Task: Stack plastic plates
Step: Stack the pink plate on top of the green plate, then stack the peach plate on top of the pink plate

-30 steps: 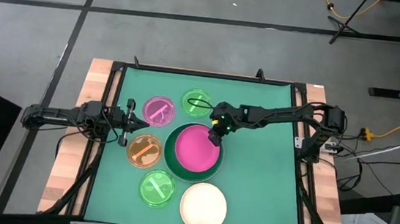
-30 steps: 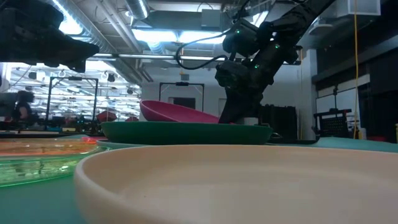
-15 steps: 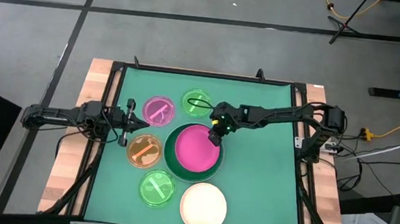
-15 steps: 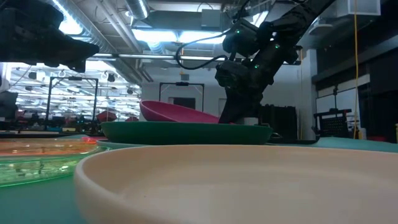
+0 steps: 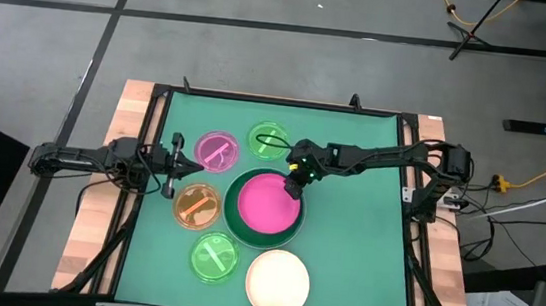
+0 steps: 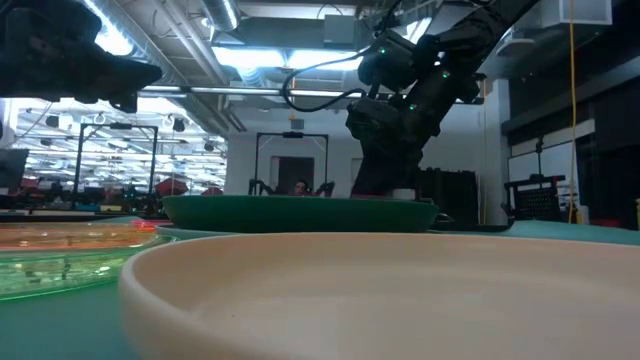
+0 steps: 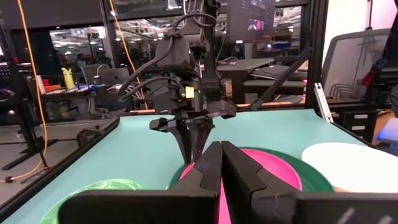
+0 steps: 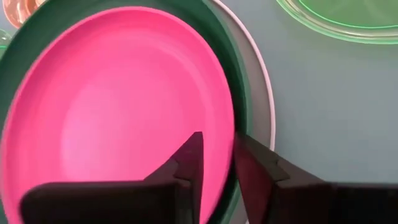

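Grey concrete floor [image 5: 264, 42], ceiling striplights [image 6: 255, 55]

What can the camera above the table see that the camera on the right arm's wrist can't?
Only the high view shows the left gripper waiting at the table's left side, the cream plate, the translucent pink plate and the whole layout. Only the right wrist view shows a pale rim peeking out under the dark green plate, and the right gripper parted astride the hot pink plate's edge. Both show the hot pink plate nested in the green one.
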`<state>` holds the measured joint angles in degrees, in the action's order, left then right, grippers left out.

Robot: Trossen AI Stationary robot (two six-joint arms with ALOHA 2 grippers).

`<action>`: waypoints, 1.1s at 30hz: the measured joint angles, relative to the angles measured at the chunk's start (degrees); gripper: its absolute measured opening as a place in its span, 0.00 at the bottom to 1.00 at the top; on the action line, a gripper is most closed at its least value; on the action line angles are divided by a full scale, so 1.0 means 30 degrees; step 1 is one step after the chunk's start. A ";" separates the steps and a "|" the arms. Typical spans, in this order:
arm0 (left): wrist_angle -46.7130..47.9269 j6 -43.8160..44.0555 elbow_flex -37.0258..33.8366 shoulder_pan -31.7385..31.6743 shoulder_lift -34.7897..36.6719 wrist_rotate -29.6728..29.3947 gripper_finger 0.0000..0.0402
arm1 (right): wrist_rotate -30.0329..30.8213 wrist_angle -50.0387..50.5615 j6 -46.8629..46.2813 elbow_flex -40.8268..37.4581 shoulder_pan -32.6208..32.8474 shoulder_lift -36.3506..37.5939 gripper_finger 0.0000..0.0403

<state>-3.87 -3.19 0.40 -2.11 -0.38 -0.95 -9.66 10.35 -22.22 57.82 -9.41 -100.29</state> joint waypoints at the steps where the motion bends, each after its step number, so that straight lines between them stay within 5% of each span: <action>1: -0.0058 0.0010 0.0006 0.0000 -0.0001 0.0000 0.01 | 0.0002 0.0000 0.0000 0.0000 0.0000 0.0000 0.22; 11: -0.3015 0.1018 0.0004 0.0006 -0.0002 -0.0004 0.02 | -0.0033 0.0383 0.0103 -0.0022 0.0000 0.0564 0.23; 21: -0.6396 0.3361 0.0000 0.0029 -0.1198 0.0015 0.21 | 0.1099 0.2285 0.0957 -0.0022 0.0151 0.3241 0.23; 27: -1.0044 0.3584 0.0622 0.0947 -0.4615 0.0185 0.31 | 0.3637 0.4494 0.0810 -0.0022 0.1565 0.5556 0.23; 33: -1.0229 0.2766 0.4209 0.2953 -1.0825 -0.0163 0.33 | 0.5551 0.5918 -0.0017 -0.0022 0.3857 0.7762 0.23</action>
<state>-34.56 5.11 13.03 6.75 -32.85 -1.44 7.00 28.10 -22.27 57.76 2.16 -77.00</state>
